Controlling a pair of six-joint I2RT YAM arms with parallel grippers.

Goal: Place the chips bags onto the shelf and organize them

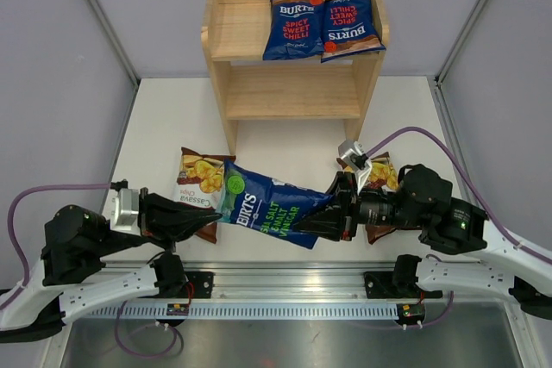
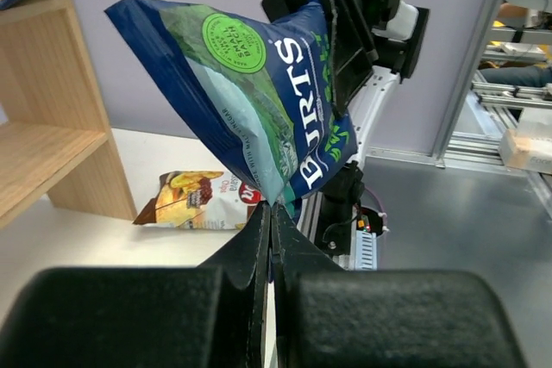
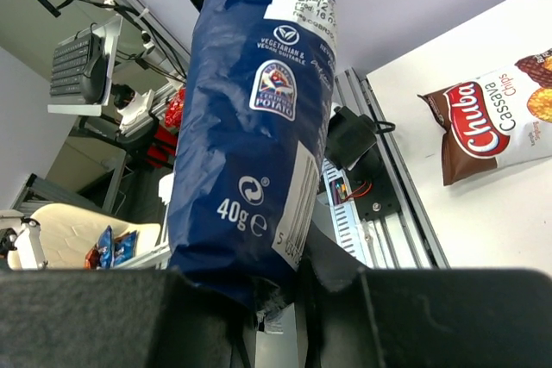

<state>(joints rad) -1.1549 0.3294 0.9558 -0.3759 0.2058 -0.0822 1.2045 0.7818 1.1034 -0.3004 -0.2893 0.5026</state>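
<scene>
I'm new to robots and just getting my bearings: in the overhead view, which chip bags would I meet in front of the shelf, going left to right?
Chuba cassava bag → sea salt Burts bag → second Chuba bag, partly hidden under the right arm.

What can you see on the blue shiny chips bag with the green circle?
The dark blue glossy Burts bag has white lettering, a green circle and sea salt flavour words. Sealed and puffy, it hangs tilted above the table, pinched at opposite ends by the left gripper and the right gripper.
</scene>
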